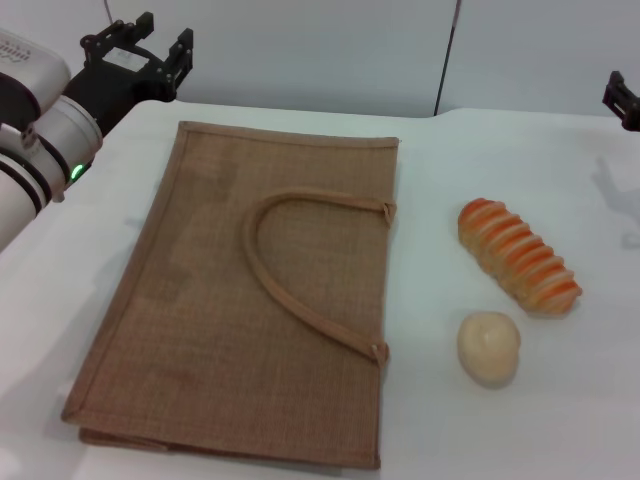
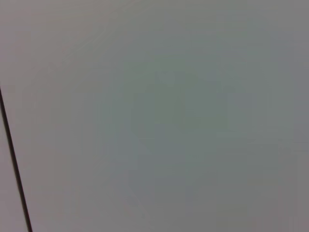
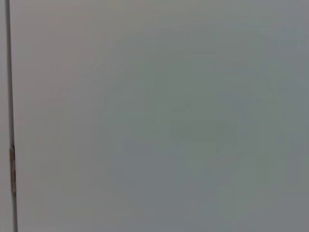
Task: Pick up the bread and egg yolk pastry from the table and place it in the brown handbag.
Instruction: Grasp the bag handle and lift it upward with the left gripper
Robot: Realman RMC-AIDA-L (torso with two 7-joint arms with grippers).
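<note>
Left gripper (image 1: pixel 137 50) (empty) hovers beyond the brown handbag (image 1: pixel 250 300).

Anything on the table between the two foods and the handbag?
Nothing visible. Bare table separates the bread and egg yolk pastry from the brown handbag, which lies flat with no visible opening.

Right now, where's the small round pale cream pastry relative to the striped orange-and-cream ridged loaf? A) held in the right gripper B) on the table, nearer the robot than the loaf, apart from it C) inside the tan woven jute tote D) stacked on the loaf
B: in the head view the egg yolk pastry lies on the white table, nearer the robot than the bread with a gap between them, to the right of the brown handbag.
</note>
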